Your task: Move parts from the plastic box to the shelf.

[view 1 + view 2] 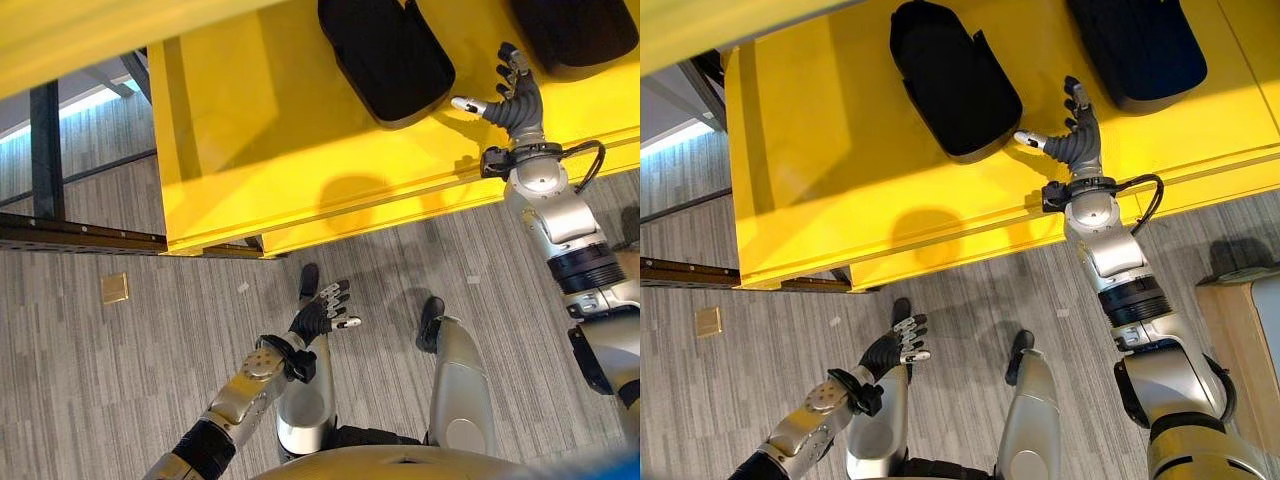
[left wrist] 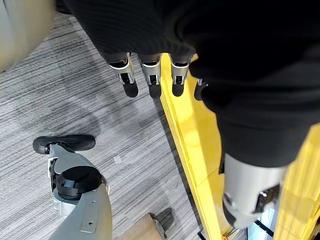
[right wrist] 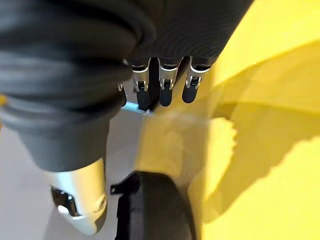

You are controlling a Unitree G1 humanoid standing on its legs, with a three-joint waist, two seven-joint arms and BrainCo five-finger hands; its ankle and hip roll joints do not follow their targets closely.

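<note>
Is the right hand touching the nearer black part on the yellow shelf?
Apart. In the right eye view, yellow shelf shows between the open right hand and the black part.

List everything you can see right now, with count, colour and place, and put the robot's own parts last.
Shelf: one, yellow, across the upper part of the head views, with the floor below its front edge.
Black parts: two, black. One lies on the shelf beside the right hand's thumb; the other lies further to the robot's right and is cut off by the frame.
Dark rail: one, black and brown, running along the floor under the shelf's left end.
Small square plate: one, brass-coloured, set in the grey floor to the robot's left.
Wooden edge: one, light brown, at the far right of the right eye view.
Left hand: open, low over the floor, holding nothing.
Right hand: open, fingers spread over the shelf, holding nothing.
</note>
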